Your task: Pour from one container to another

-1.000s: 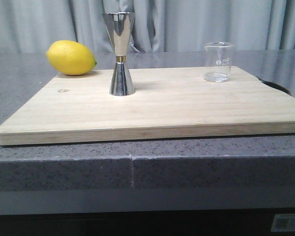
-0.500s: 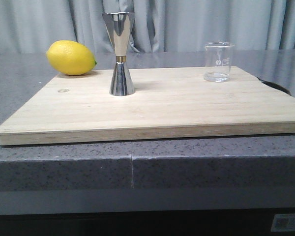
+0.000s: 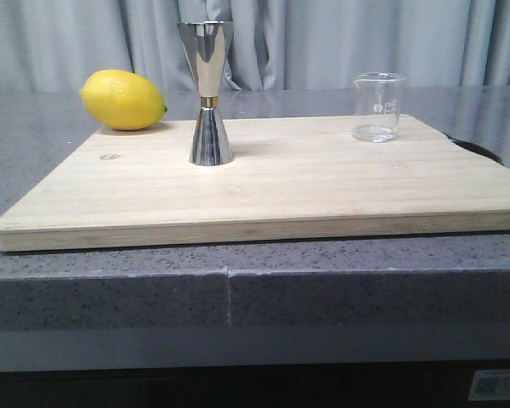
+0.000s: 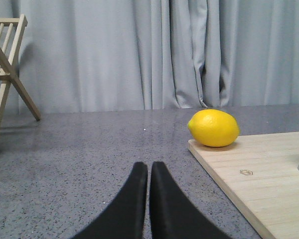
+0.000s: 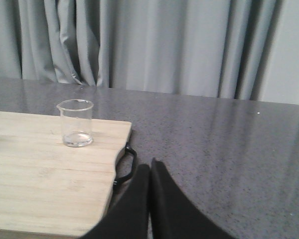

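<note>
Two vessels well apart on board [image 3: 323, 183], beaker [image 3: 377, 107] near right edge (jigger [image 3: 208, 93] mid-left)

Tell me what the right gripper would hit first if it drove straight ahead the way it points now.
Probably nothing on the counter: the right gripper, fingers shut, points past the board's black handle over bare counter toward the curtain. The beaker stands off to one side, though depth is unclear.

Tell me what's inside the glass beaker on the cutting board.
The glass beaker looks empty or nearly so: only its thick clear base shows through the wall. A thin layer of clear liquid cannot be ruled out.
</note>
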